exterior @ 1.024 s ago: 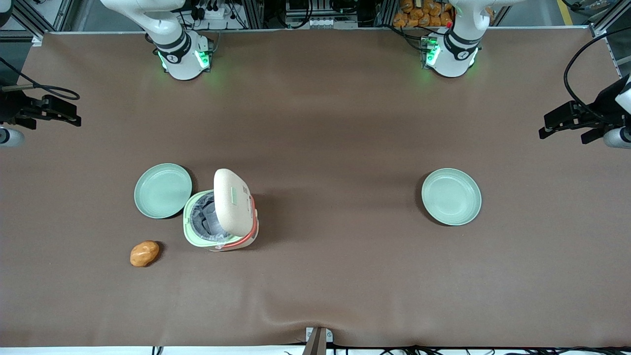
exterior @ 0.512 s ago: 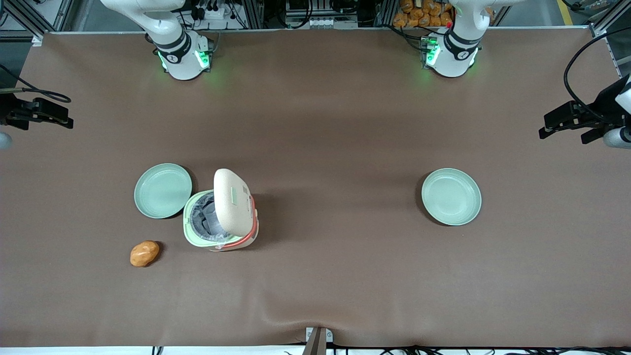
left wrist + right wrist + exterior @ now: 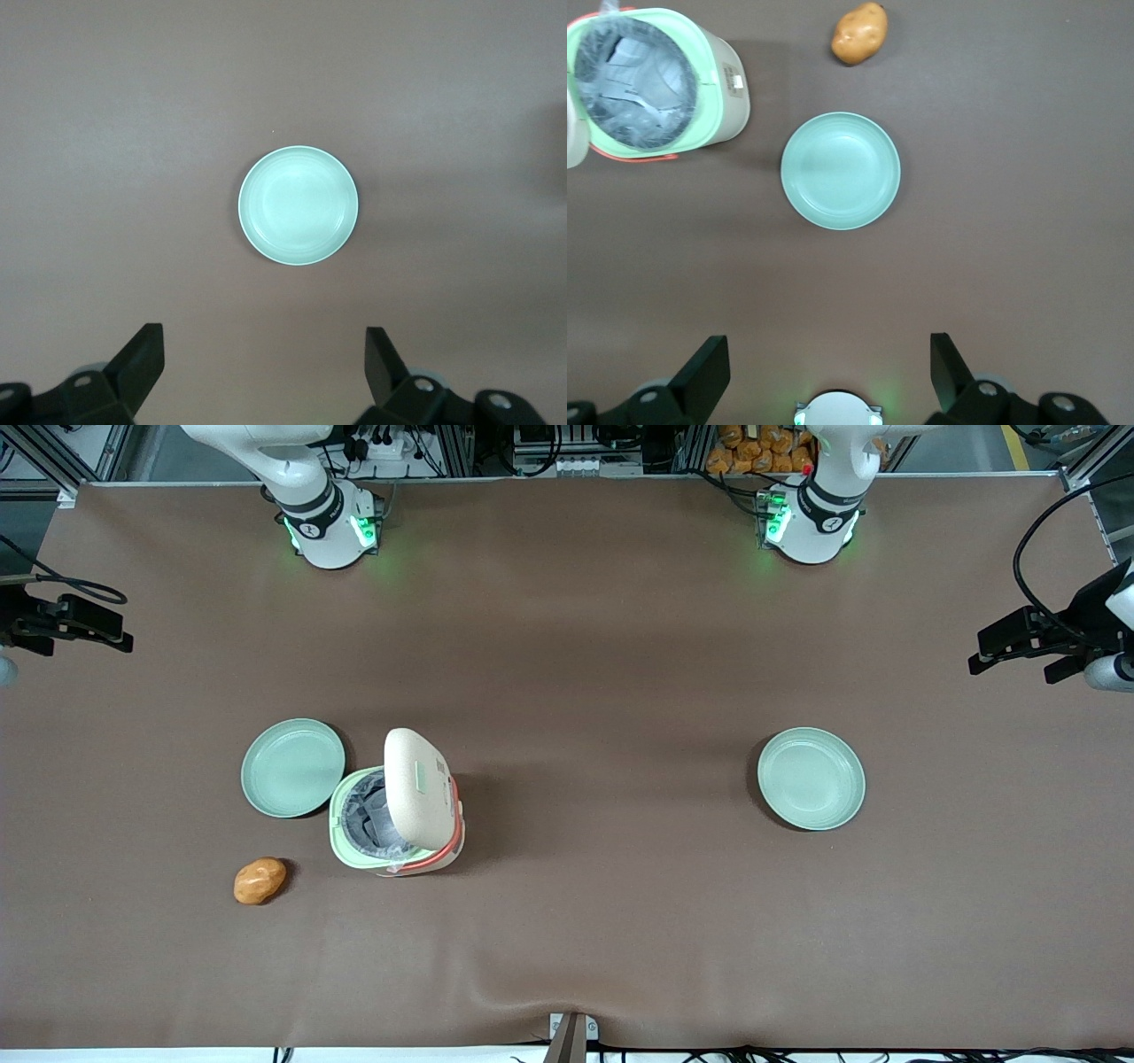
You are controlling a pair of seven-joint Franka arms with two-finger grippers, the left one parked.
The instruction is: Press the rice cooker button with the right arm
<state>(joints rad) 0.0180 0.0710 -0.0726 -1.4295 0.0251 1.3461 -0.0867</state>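
Rice cooker [image 3: 396, 804] stands on the brown bench [image 3: 602, 691], toward the working arm's end, its cream lid [image 3: 419, 788] swung up and standing nearly upright so the grey-lined pot lies bare. Button [image 3: 423, 779] shows as a pale green key on the raised lid's outer face, turned sideways toward the parked arm's end rather than upward. One mint plate [image 3: 293, 768] sits just beside the cooker, slightly farther from the front camera; a potato [image 3: 260, 880] lies near the cooker, nearer that camera. A second plate [image 3: 811, 779] lies well apart from the cooker, toward the parked arm's end. The tool [image 3: 828, 376] hangs high and well away from the cooker, out past the near plate, fingers [image 3: 707, 367] spread wide apart and holding nothing; the wrist view looks down on plate, potato and open pot. Judgement: with the lid already up, a press on the key would push the lid about its hinge or tip the light cooker instead of working the latch. A descent with fingers spread could also straddle the lid edge, or clip the plate on the way in.
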